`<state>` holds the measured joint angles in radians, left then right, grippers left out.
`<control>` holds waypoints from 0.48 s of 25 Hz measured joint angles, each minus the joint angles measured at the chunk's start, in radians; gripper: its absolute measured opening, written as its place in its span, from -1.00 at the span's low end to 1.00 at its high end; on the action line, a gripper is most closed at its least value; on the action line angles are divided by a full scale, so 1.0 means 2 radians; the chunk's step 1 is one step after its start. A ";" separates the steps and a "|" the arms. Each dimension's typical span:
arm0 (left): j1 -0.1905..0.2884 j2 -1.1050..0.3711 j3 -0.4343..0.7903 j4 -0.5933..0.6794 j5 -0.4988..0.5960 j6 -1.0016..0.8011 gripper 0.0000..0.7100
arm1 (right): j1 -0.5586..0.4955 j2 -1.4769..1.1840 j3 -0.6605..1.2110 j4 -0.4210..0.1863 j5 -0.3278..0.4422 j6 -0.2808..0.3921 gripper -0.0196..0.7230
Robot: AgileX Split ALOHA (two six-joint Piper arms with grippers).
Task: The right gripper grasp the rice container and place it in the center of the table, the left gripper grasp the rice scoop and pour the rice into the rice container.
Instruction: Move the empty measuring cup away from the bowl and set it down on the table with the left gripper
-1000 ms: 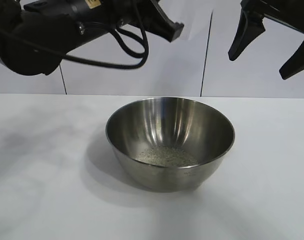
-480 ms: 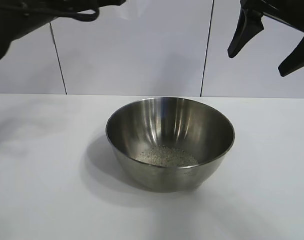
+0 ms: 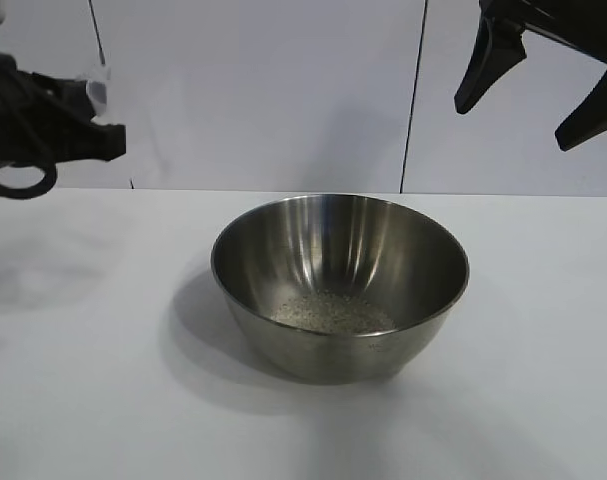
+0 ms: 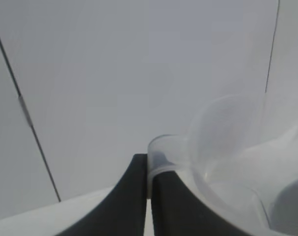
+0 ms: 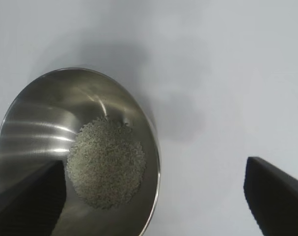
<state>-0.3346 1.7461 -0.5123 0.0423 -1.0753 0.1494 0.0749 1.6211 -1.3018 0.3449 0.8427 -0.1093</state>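
Observation:
The rice container, a shiny steel bowl, stands in the middle of the white table. A patch of rice lies in its bottom; it also shows in the right wrist view inside the bowl. My left gripper is at the far left, above the table, shut on the translucent rice scoop; the left wrist view shows its fingers pinched on the scoop's handle. My right gripper hangs open and empty, high above the bowl's right side.
A white panelled wall runs behind the table. Bare tabletop lies on all sides of the bowl.
My left arm has swung from above the bowl to the far left and lower, with the scoop. The right gripper and the bowl have not moved.

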 joint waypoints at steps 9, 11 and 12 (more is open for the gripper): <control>0.005 0.121 0.002 -0.003 -0.027 -0.001 -0.97 | 0.000 0.000 0.000 0.000 0.000 0.000 0.89; 0.006 0.136 0.002 -0.007 -0.027 -0.001 -0.97 | 0.000 0.000 0.000 0.000 0.000 0.000 0.89; 0.006 0.140 0.002 -0.009 -0.027 -0.001 -0.97 | 0.000 0.000 0.000 0.000 0.000 0.000 0.89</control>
<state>-0.3235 2.0264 -0.5089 0.0242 -1.1296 0.1465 0.0749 1.6211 -1.3018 0.3449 0.8427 -0.1100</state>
